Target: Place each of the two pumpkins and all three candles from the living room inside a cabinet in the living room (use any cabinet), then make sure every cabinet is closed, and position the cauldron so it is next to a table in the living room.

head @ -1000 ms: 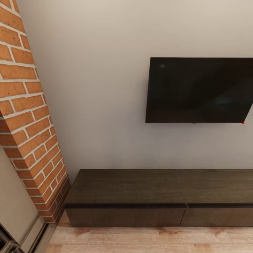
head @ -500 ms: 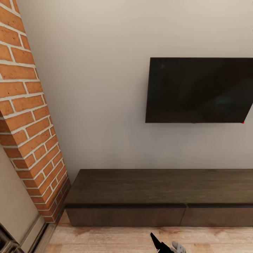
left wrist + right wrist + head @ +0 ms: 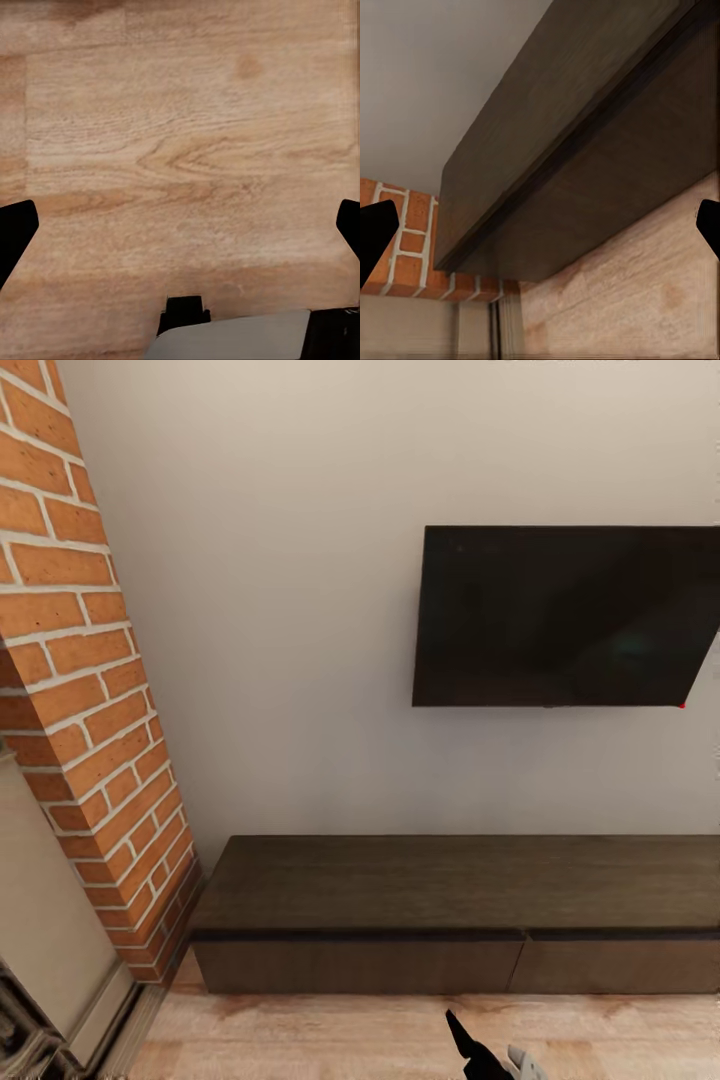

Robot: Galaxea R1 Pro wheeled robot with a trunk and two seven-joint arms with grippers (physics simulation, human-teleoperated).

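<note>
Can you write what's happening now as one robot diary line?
cabinet: drawers closed | right gripper: open, facing cabinet | left gripper: open, over floor

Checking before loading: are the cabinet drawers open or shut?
Shut. Both drawer fronts of the cabinet sit flush under the top, with no pale interior showing.
</note>
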